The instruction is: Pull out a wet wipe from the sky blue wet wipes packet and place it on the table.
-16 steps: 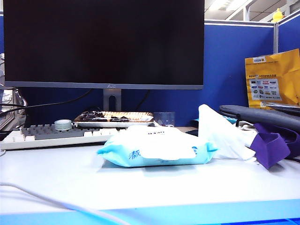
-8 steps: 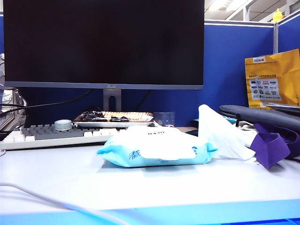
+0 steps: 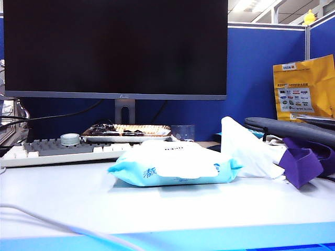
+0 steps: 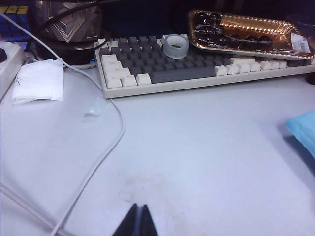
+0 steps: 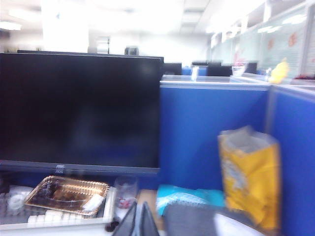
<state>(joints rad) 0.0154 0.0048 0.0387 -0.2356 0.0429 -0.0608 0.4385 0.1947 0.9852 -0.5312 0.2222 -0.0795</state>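
Wipe (image 3: 246, 149) lies freed beside the packet (image 3: 172, 164) on the surface (image 3: 157, 209), well clear of both empty, closed hands: left hand (image 4: 137, 221) low over bare surface, right hand (image 5: 139, 221) raised.

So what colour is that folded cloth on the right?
Purple; the folded cloth shows best in the exterior view, beside the white wet wipe.

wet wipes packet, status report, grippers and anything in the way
Left gripper shut, low over bare table. Right gripper shut, raised, facing the monitor. Wet wipe out, lying right of wet wipes packet. Nothing in the way.
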